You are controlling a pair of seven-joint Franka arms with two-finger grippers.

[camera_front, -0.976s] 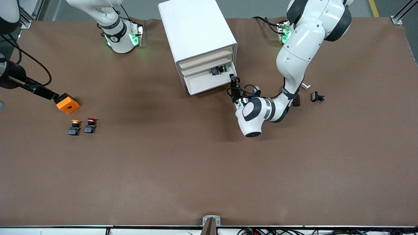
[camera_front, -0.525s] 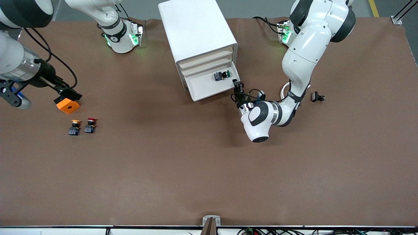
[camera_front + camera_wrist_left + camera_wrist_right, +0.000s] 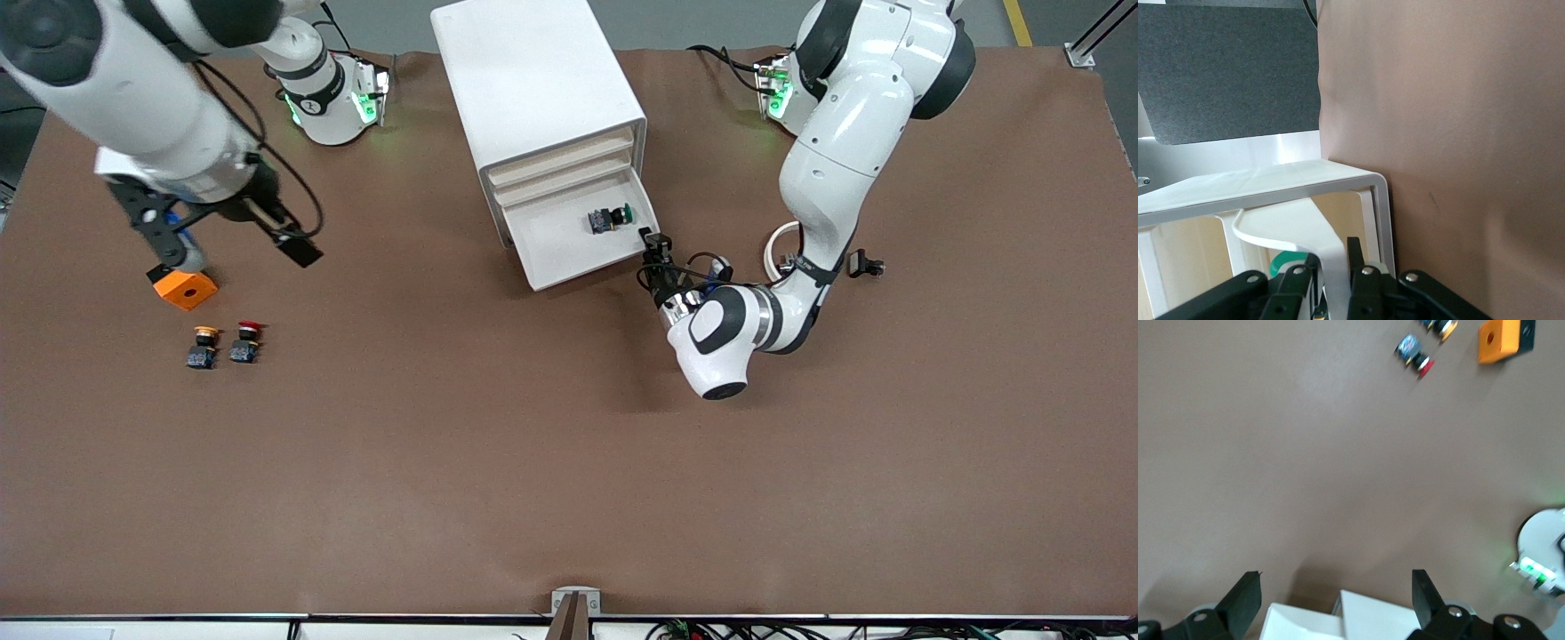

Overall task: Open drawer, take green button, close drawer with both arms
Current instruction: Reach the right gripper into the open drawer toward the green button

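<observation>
In the front view, the button (image 3: 608, 218) lay on its side in the open bottom drawer (image 3: 582, 233), green cap toward the left arm's end. The left tool (image 3: 652, 244) was closed on the drawer's front edge. The right wrist view showed the right tool (image 3: 1336, 595) wide open and empty above the surface (image 3: 1305, 453).

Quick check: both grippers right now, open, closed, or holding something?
Left gripper: closed on the front wall of the white bottom drawer, beside the cabinet.
Right gripper: open, empty, above the brown table.
</observation>
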